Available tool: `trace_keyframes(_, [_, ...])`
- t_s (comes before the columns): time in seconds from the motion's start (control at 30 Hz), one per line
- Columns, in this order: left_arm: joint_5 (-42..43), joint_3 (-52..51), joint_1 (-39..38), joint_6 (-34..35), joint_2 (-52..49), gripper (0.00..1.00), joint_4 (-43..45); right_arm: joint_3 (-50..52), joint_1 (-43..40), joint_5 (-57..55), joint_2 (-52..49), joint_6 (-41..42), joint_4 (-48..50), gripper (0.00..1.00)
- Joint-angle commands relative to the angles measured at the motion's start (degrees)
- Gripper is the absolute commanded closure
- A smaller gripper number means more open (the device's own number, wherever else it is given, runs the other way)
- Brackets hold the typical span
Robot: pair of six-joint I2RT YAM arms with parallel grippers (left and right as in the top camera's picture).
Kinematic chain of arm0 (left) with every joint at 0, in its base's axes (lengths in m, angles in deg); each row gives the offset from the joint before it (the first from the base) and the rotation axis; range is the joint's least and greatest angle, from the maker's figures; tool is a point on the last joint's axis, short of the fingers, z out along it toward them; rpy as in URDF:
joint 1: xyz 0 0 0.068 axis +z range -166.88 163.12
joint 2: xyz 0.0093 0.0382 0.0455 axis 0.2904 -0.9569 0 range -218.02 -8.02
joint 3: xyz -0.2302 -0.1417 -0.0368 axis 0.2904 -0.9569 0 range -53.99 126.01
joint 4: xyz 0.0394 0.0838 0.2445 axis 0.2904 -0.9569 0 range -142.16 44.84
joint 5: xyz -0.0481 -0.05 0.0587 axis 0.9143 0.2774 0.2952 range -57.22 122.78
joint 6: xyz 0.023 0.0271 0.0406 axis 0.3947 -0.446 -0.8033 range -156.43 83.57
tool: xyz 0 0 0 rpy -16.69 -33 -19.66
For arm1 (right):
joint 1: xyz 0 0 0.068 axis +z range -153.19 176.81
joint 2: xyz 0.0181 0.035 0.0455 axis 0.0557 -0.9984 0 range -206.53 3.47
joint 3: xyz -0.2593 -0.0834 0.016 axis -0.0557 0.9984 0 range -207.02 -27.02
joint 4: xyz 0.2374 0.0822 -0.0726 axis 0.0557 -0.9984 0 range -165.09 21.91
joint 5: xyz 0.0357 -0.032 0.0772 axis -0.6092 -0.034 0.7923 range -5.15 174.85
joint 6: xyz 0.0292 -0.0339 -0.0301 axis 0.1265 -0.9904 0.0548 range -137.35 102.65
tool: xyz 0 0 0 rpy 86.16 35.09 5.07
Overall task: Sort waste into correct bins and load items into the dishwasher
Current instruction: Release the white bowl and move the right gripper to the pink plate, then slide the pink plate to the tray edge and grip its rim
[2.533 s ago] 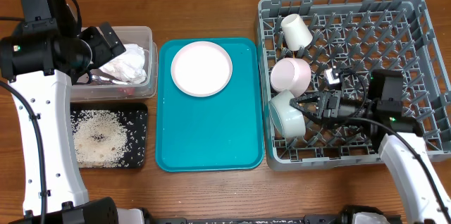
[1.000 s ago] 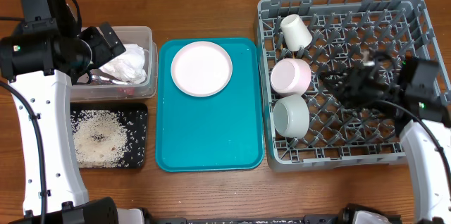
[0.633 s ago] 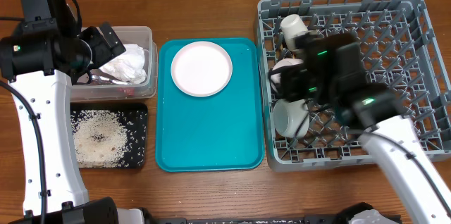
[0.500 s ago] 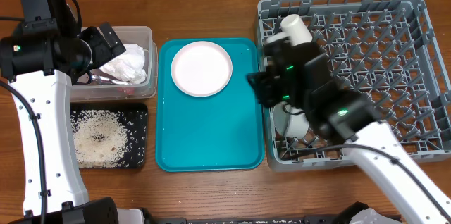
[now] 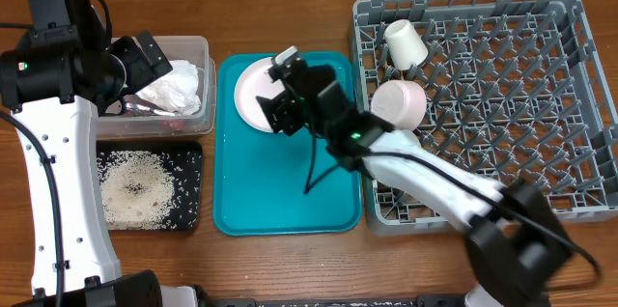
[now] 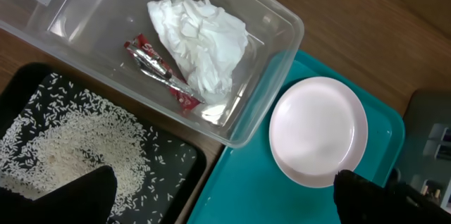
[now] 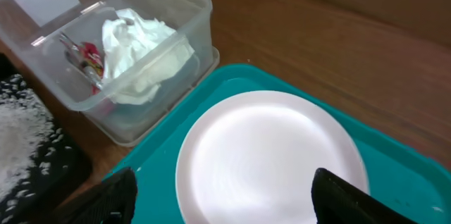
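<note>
The pale-pink plate [image 5: 247, 93] [image 7: 268, 153] lies at the back of the teal tray [image 5: 280, 196]. My right gripper [image 5: 274, 97] [image 7: 227, 199] hovers over it, open, one finger on each side and nothing held. Over the clear tub [image 5: 198, 44] [image 6: 282, 55] hangs my left gripper [image 5: 153, 56] [image 6: 225, 203], wide open and empty. Inside the tub lie the white napkin [image 6: 201, 41] [image 7: 137, 44] and the red wrapper [image 6: 162, 72]. Rice [image 5: 135, 191] [image 6: 63, 146] covers the black tray [image 5: 191, 157]. The grey rack [image 5: 502, 104] holds the white cup [image 5: 406, 44] and a pink bowl [image 5: 401, 102].
My right arm [image 5: 425, 177] stretches from the front right across the rack's left edge, hiding part of it. The teal tray's front half is bare. Brown wooden table [image 5: 290, 3] runs behind the tray and tub.
My right arm has swung left out of the rack to above the plate on the teal tray, and its jaws have spread wider. The left arm has not moved.
</note>
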Motion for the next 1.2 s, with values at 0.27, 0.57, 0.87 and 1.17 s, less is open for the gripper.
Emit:
trace_keyframes(0.27, [-0.4,0.9,0.0,-0.7,0.0,0.0,0.0,-0.8,0.2,3.2,-12.5,0.4,2.5,0.41])
trace_keyframes(0.57, [-0.4,0.9,0.0,-0.7,0.0,0.0,0.0,-0.8,0.2,3.2,-12.6,4.9,-4.3,0.53])
trace_keyframes(0.87, [-0.4,0.9,0.0,-0.7,0.0,0.0,0.0,-0.8,0.2,18.1,-12.6,5.2,-7.2,0.69])
trace_keyframes(1.17, [-0.4,0.9,0.0,-0.7,0.0,0.0,0.0,-0.8,0.2,31.3,-12.6,18.8,-12.9,0.84])
